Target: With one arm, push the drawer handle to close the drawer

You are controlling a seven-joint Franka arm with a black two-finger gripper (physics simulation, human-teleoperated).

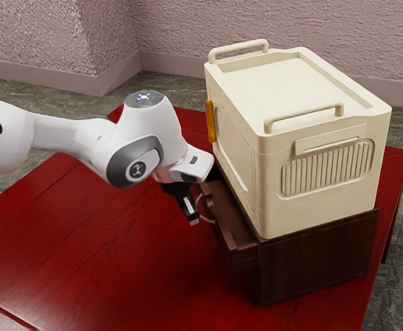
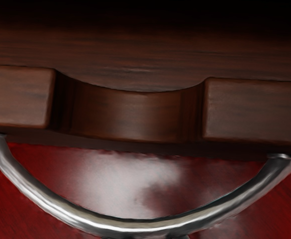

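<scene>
Fingers, open or closed: cannot tell. Gripper [image 1: 193, 220] points down at the outer side of the drawer, beside the handle [image 2: 135, 226]; contact uncertain. Drawer [image 1: 244, 258] juts from the cabinet [image 1: 315, 264] toward the exterior view's left, its front clearly proud of the cabinet's near corner. Cream bin [image 1: 318, 83] sits on top of the cabinet, on the red table [image 1: 111, 258]. Progress, as judged: approach looks made, closing incomplete. Left to do: push handle and front toward the exterior view's right until the drawer sits flush
</scene>
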